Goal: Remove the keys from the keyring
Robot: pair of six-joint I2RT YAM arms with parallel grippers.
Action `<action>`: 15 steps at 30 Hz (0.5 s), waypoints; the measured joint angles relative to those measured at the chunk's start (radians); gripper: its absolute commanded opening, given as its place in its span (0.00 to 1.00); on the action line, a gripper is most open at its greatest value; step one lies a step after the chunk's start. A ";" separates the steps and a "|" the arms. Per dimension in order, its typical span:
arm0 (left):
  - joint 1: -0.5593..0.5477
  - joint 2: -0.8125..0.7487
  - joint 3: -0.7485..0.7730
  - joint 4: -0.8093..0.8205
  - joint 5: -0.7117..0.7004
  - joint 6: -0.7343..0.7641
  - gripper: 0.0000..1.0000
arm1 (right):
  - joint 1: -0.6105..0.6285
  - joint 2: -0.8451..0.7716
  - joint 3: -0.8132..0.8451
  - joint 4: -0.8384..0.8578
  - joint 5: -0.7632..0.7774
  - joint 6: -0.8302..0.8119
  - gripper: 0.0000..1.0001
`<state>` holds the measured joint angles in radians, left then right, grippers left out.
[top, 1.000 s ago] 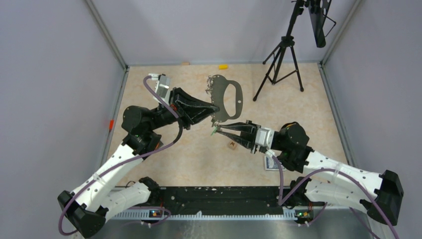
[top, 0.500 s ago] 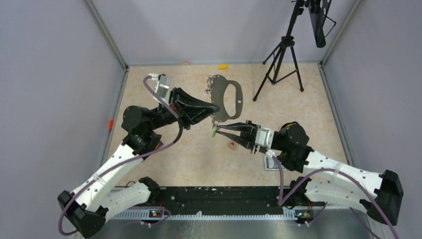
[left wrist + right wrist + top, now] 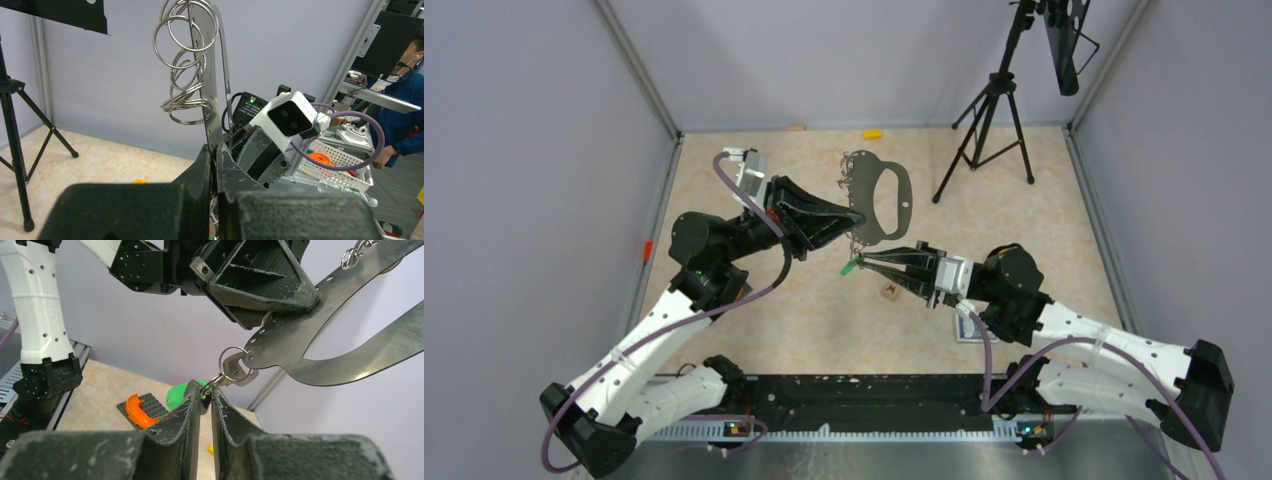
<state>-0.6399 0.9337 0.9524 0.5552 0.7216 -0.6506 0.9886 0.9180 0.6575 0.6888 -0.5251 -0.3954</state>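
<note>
The keyring (image 3: 886, 200) is a flat grey D-shaped plate held up off the table. My left gripper (image 3: 856, 215) is shut on its left edge. In the left wrist view the keyring (image 3: 212, 90) stands edge-on between the closed jaws of my left gripper (image 3: 216, 152), with several split rings (image 3: 185, 60) hanging from it. The keys dangle from a small ring below the plate: a green-headed key (image 3: 181, 392) and a silver key (image 3: 239, 371). My right gripper (image 3: 205, 392) is closing on the green key, right at its ring. From above, the green key (image 3: 849, 268) shows at the tips of my right gripper (image 3: 856, 263).
A small brown cube (image 3: 891, 292) lies on the table under my right gripper. A black tripod (image 3: 987, 130) stands at the back right, and a yellow piece (image 3: 873, 133) lies by the back wall. An orange piece (image 3: 137, 410) sits on a dark studded plate.
My right gripper's jaws have closed in further on the green key. The left arm and the keyring have not moved.
</note>
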 measured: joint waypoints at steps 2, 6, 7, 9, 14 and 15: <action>0.000 0.000 0.000 0.000 0.000 0.000 0.00 | 0.000 0.000 0.000 0.000 0.000 0.000 0.12; 0.000 0.000 0.000 0.000 0.000 0.000 0.00 | 0.000 0.000 0.000 0.000 0.000 0.000 0.09; 0.000 0.000 0.000 0.000 0.000 0.000 0.00 | 0.000 0.000 0.000 0.000 0.000 0.000 0.09; 0.000 0.000 0.000 0.000 0.000 0.000 0.00 | 0.000 0.000 0.000 0.000 -0.001 0.000 0.07; 0.000 0.000 0.000 0.000 -0.001 0.000 0.00 | 0.000 0.000 0.000 0.002 -0.001 0.000 0.03; 0.000 0.000 0.000 0.000 -0.001 0.000 0.00 | 0.000 0.000 0.000 0.002 -0.001 0.000 0.02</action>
<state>-0.6403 0.9337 0.9524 0.5549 0.7208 -0.6502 0.9886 0.9180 0.6575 0.6910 -0.5262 -0.3954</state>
